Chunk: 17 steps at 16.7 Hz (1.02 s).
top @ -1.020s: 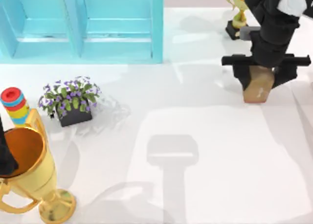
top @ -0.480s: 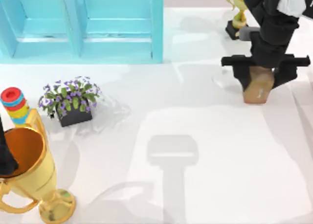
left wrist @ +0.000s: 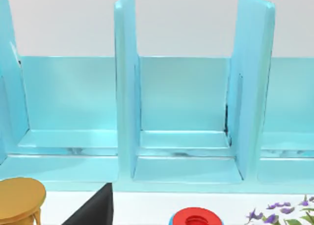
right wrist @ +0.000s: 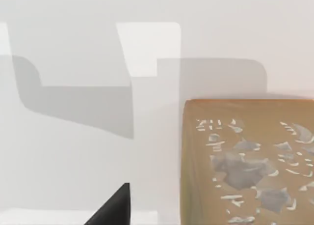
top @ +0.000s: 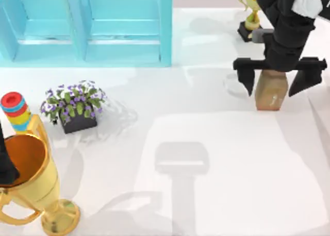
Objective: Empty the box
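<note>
The box (top: pixel 271 90), a small tan cardboard cuboid with a white mark on its front face, stands upright on the white table at the right. My right gripper (top: pixel 272 90) hangs over it, open, with one black finger on each side and a gap between each finger and the box. The right wrist view has the box (right wrist: pixel 248 161) close up, its face flecked with white marks, and a black fingertip (right wrist: pixel 114 209) well apart from it. My left gripper (top: pixel 5 166) is parked at the left edge, over the gold trophy's cup.
A large light-blue cabinet (top: pixel 87 24) spans the back left. In front of it sit a dark planter with purple flowers (top: pixel 75 108), a stack of coloured rings (top: pixel 14 111) and a big gold trophy (top: pixel 31 184). A small trophy (top: pixel 250 17) stands behind the right arm.
The right gripper's fingers have spread away from the box, letting it go. The box, tilted slightly before, now stands straight on the table. The left arm has not moved.
</note>
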Each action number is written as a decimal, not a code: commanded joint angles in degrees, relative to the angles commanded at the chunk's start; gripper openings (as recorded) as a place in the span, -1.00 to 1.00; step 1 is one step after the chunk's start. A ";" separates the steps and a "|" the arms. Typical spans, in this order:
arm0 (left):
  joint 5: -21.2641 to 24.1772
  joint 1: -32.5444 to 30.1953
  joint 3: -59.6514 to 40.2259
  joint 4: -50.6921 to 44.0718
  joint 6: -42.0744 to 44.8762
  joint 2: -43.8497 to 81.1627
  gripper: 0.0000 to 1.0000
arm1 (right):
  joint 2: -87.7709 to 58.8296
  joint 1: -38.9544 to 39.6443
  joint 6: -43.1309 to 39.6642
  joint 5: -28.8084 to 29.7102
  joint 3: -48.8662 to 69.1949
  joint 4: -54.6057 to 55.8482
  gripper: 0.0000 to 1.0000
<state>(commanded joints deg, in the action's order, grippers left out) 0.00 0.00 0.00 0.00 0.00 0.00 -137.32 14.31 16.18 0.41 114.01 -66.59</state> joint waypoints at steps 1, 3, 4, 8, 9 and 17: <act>0.00 0.00 0.00 0.00 0.00 0.00 1.00 | 0.00 0.00 0.00 0.00 0.00 0.00 1.00; 0.00 0.00 0.00 0.00 0.00 0.00 1.00 | 0.00 0.00 0.00 0.00 0.00 0.00 1.00; 0.00 0.00 0.00 0.00 0.00 0.00 1.00 | 0.00 0.00 0.00 0.00 0.00 0.00 1.00; 0.00 0.00 0.00 0.00 0.00 0.00 1.00 | -0.02 -0.22 0.07 -0.03 0.97 -0.97 1.00; 0.00 0.00 0.00 0.00 0.00 0.00 1.00 | -0.07 -0.22 0.07 -0.04 2.35 -2.34 1.00; 0.00 0.00 0.00 0.00 0.00 0.00 1.00 | 0.28 -0.25 -0.10 0.00 17.69 -17.95 1.00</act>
<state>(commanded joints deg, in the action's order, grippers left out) 0.00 0.00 0.00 0.00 0.00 0.00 -137.04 14.06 16.08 0.40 131.70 -84.54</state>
